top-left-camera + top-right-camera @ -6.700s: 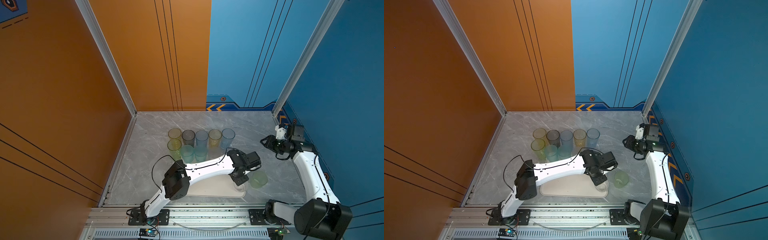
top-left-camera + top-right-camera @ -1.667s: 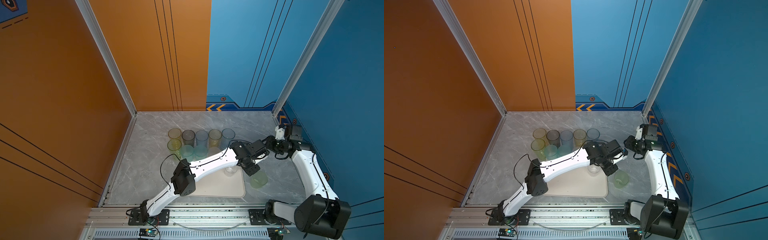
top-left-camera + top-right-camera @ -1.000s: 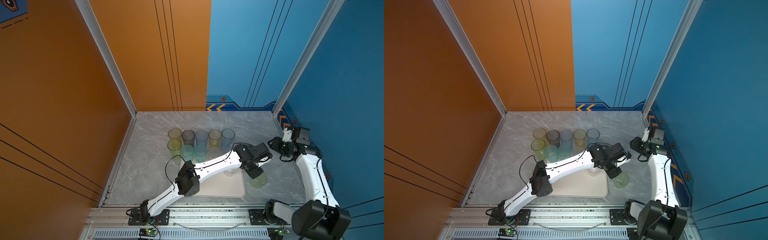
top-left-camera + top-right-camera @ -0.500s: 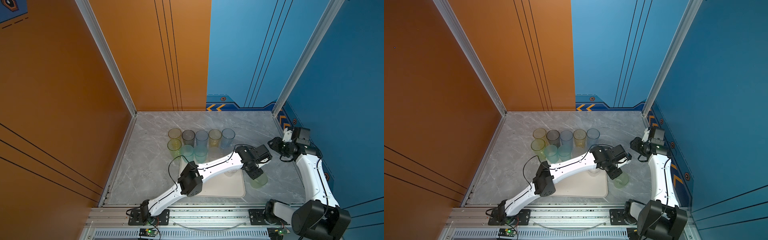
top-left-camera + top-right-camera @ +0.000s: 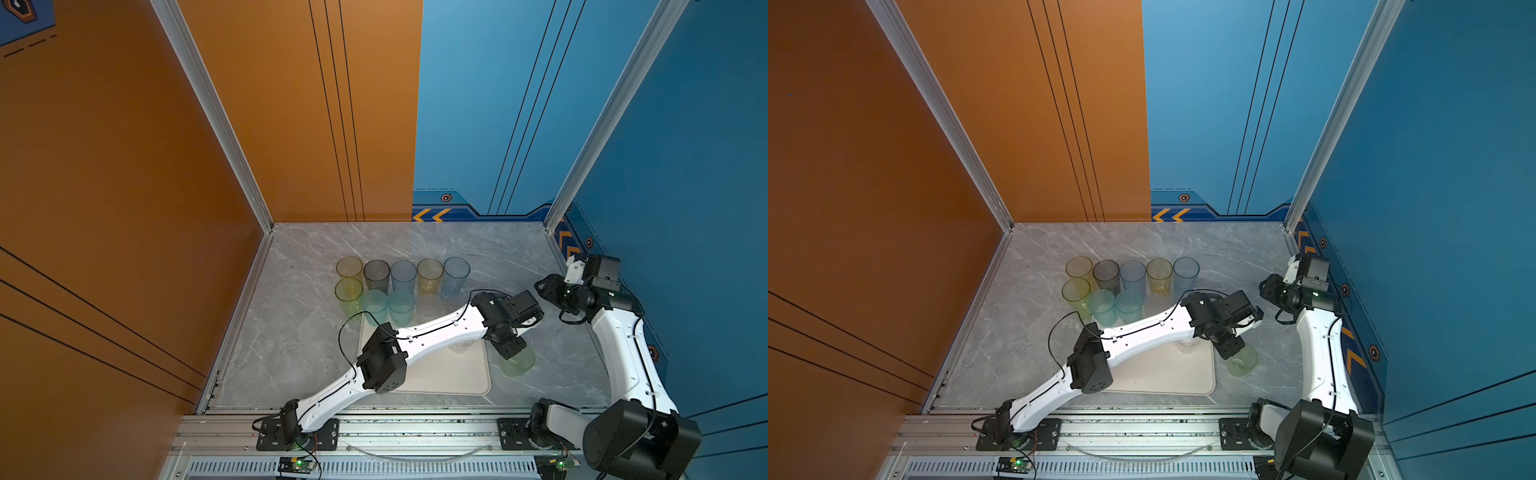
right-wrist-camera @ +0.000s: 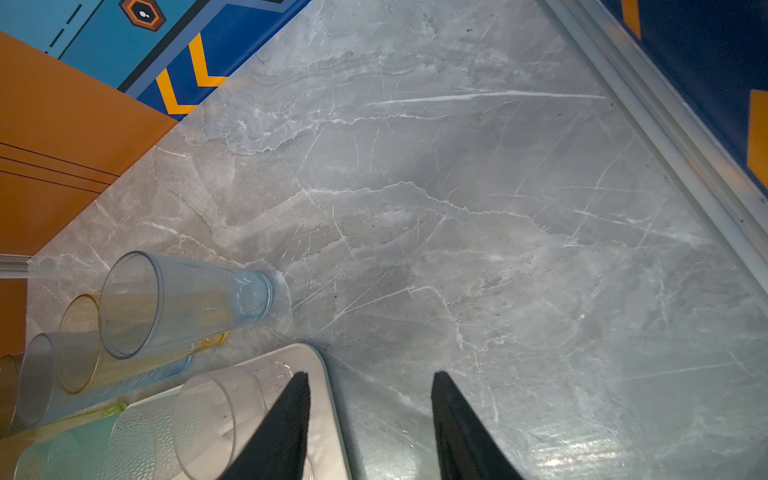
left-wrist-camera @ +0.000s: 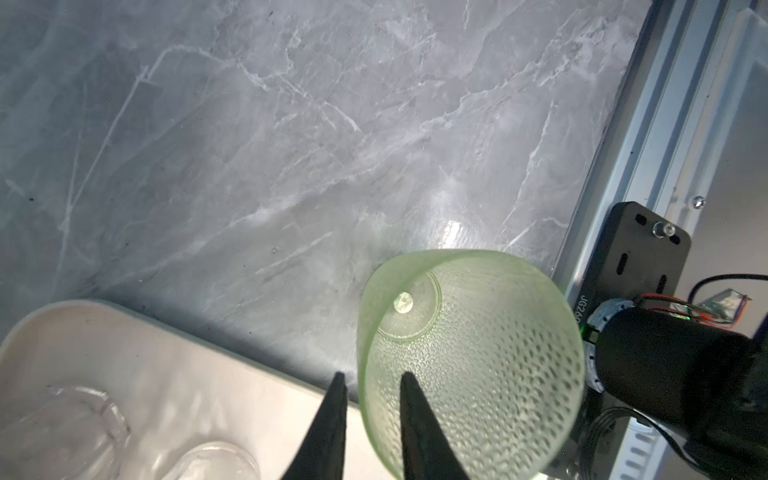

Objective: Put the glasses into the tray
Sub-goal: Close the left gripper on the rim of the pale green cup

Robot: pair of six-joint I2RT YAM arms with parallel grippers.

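A pale green dimpled glass [image 5: 518, 363] [image 5: 1241, 362] [image 7: 478, 361] stands upright on the table just right of the cream tray [image 5: 449, 374] [image 5: 1167, 374] [image 7: 124, 353] [image 6: 323, 368]. My left gripper [image 5: 509, 353] [image 5: 1229, 353] [image 7: 372, 376] straddles its rim, one finger inside and one outside, with a gap showing at the wall. A clear glass [image 5: 462, 345] [image 7: 212, 461] stands in the tray, half hidden under the left arm. My right gripper [image 5: 544, 289] [image 6: 368, 376] hangs open and empty above the table near the tray's far right corner.
Five tall glasses [image 5: 403, 274] line the back and shorter teal, green and clear ones [image 5: 401, 305] [image 6: 216, 415] stand along the tray's far edge. The right arm's base [image 7: 648, 257] and front rail lie close beside the green glass. The blue wall [image 5: 685, 208] bounds the right side.
The left arm moved a short way from over the tray's right end to the pale green glass and set its fingers over the rim. The right gripper drew back toward the right wall. Little moved in the last half second.
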